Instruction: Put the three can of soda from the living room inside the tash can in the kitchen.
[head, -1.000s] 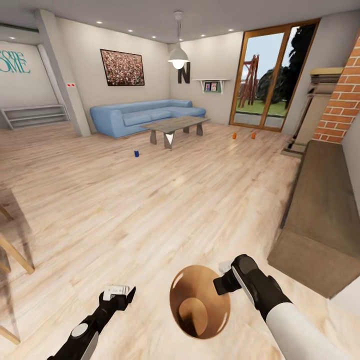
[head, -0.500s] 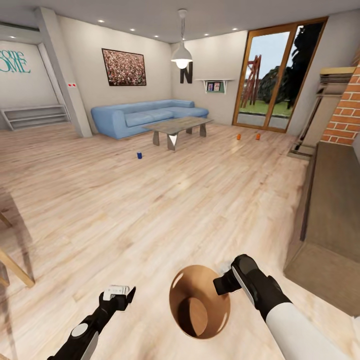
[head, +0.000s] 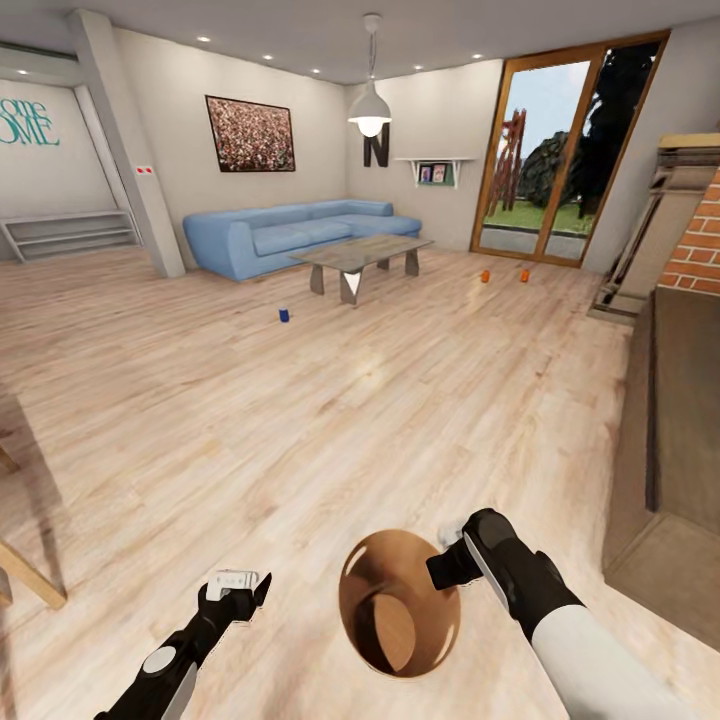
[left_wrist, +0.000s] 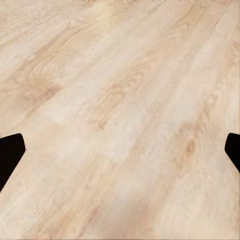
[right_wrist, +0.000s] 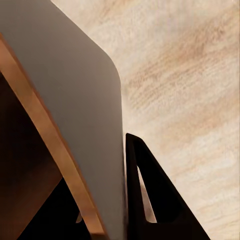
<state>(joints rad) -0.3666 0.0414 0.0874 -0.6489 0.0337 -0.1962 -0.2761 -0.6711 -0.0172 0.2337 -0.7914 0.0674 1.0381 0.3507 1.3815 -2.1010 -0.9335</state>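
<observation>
A small blue cylindrical can (head: 284, 315) stands on the pale wood plank floor (head: 300, 420), near a grey low coffee table (head: 362, 254) before the long blue sofa (head: 296, 232).

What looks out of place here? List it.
Two small orange cans stand on the plank floor by the wood-framed glass doors, and a small blue can stands alone mid-floor. The right gripper carries the glossy copper-brown pail by its rim.
</observation>
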